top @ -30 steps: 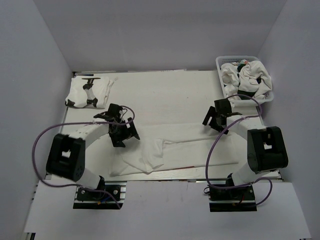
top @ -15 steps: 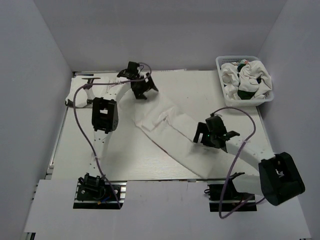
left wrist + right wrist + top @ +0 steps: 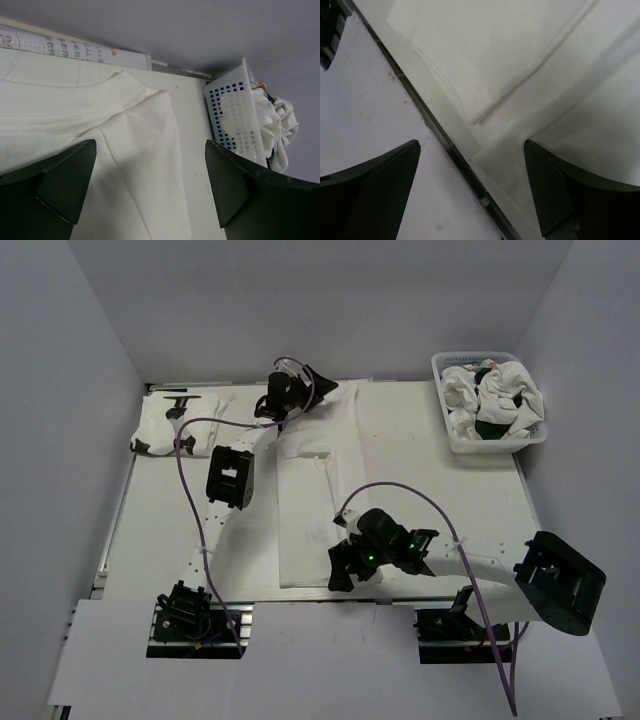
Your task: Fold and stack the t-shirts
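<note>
Long t-shirt [image 3: 305,510]: is being shown folded into a narrow white strip. It is lying flat on the worktop [image 3: 430,490] and running from the far edge to the near edge, a little left of centre.
Left fingers [image 3: 60,185]: are being held spread wide at the far end of the strip, above a stitched edge and a folded sleeve. Nothing is being gripped between them.
Right fingers [image 3: 375,185]: are being held spread wide over the near end of the strip, where the cloth meets the near edge of the worktop. Nothing is being gripped between them.
Contact: whether either pair is being pressed onto the cloth cannot be told.
Folded t-shirt [image 3: 165,425]: is being seen lying in the far left corner, apart from the strip, with dark print showing on it.
Basket [image 3: 495,446]: is being seen standing at the far right corner. Crumpled t-shirts [image 3: 490,395] are being shown heaped in it, white with a dark green patch.
</note>
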Robot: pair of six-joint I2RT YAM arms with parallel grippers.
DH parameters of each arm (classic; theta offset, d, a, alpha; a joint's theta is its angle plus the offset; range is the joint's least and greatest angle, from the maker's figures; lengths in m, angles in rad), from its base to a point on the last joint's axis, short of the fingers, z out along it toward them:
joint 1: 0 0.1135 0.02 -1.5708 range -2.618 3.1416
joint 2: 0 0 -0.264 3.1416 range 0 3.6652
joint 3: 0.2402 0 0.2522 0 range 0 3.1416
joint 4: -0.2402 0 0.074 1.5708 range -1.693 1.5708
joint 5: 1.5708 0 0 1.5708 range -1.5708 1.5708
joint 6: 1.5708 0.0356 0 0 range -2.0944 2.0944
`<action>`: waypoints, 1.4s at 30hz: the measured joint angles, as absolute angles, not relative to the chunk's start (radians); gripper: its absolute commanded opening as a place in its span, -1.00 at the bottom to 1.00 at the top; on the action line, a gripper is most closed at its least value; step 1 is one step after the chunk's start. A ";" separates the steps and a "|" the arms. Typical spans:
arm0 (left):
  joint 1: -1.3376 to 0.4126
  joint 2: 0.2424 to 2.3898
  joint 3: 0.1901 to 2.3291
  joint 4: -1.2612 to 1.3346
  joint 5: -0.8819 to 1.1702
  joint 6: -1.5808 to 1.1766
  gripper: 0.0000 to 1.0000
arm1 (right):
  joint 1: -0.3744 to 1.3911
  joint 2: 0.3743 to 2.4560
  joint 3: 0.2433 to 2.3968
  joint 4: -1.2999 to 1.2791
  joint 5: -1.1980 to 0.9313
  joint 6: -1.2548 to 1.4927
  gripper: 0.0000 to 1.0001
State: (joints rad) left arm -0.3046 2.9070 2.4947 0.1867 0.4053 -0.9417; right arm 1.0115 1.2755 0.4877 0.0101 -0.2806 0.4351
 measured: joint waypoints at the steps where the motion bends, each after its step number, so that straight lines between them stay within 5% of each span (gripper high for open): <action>1: -0.306 2.907 2.489 0.202 0.394 -0.943 1.00 | 1.023 1.283 0.491 0.020 -0.284 0.419 0.80; 12: -0.314 2.786 2.370 0.109 0.363 -0.852 1.00 | 1.081 1.141 0.532 -0.068 -0.127 0.332 0.80; 17: -0.308 2.374 1.958 0.074 0.480 -0.743 1.00 | 1.079 0.960 0.523 -0.013 -0.016 0.369 0.80; 22: -0.290 1.839 1.516 0.381 0.749 -0.770 1.00 | 1.078 0.787 0.405 0.072 0.065 0.463 0.80; 27: -0.335 1.379 1.101 0.463 0.778 -0.721 0.92 | 1.077 0.702 0.326 0.021 0.119 0.534 0.80; 35: -0.410 0.938 0.648 -0.034 0.445 -0.669 0.90 | 1.077 0.666 0.327 -0.141 0.236 0.614 0.80; 42: -0.498 1.029 0.453 -0.344 0.347 -0.708 0.98 | 1.076 0.761 0.331 -0.272 0.278 0.659 0.80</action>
